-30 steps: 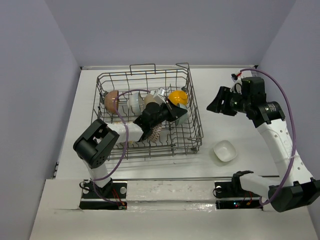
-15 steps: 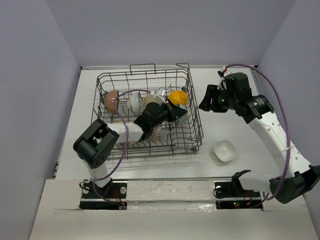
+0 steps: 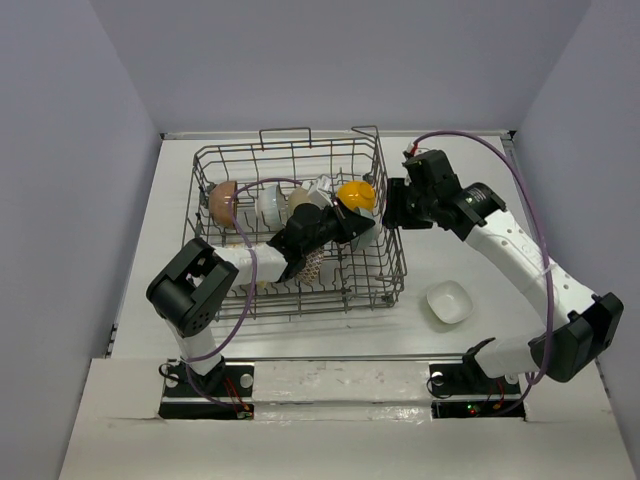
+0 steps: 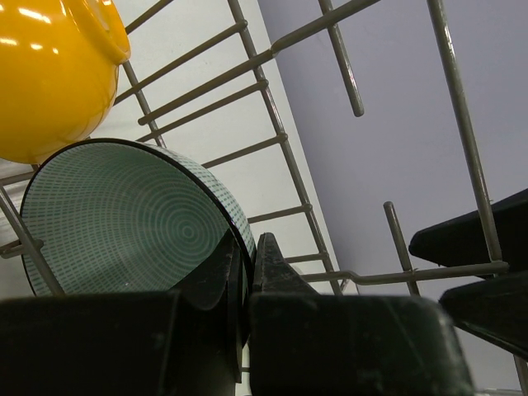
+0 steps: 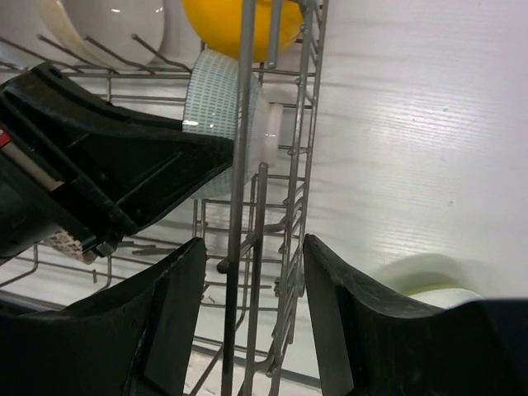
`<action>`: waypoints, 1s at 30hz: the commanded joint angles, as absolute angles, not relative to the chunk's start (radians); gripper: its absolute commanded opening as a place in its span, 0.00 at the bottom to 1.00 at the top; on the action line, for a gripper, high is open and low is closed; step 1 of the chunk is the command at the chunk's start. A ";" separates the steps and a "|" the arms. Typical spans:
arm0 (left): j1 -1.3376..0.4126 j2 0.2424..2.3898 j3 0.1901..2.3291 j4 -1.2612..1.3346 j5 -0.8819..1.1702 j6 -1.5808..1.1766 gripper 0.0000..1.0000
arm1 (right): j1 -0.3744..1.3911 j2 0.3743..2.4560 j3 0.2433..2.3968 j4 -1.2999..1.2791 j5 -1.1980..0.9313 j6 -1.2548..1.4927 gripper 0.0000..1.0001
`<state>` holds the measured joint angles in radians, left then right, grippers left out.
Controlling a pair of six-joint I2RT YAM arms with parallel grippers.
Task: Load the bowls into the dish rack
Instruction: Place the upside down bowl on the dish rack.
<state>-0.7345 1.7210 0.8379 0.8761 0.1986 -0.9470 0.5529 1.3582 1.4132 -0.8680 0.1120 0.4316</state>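
Jaws shut, seen from above, the left gripper [image 3: 345, 225] reaches into the rack [image 3: 215, 160]; a white bowl [image 3: 449, 302] lies outside. Left wrist: it pinches the rim of a teal bowl [image 4: 124, 219], held upright beside a yellow bowl [image 4: 49, 74]. Right wrist: the right gripper [image 5: 254, 247] gapes astride the rack wall, likely to brace it.

No lettering, brand or number is legible on the dish rack [image 3: 330, 296]; none on the bowls [image 3: 355, 193].
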 commanded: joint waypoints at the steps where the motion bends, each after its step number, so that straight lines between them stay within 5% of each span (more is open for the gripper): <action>1: -0.730 1.692 0.888 0.922 0.156 -0.905 0.03 | 0.563 1.367 1.457 -0.870 0.229 0.449 0.56; 13: -0.729 1.689 0.887 0.910 0.155 -0.908 0.03 | 0.623 1.442 1.454 -0.884 0.368 0.463 0.49; 23: -0.729 1.692 0.885 0.907 0.152 -0.916 0.04 | 0.632 1.451 1.428 -0.859 0.368 0.480 0.25; 30: -0.730 1.677 0.856 0.907 0.126 -0.922 0.18 | 0.632 1.451 1.420 -0.853 0.365 0.485 0.08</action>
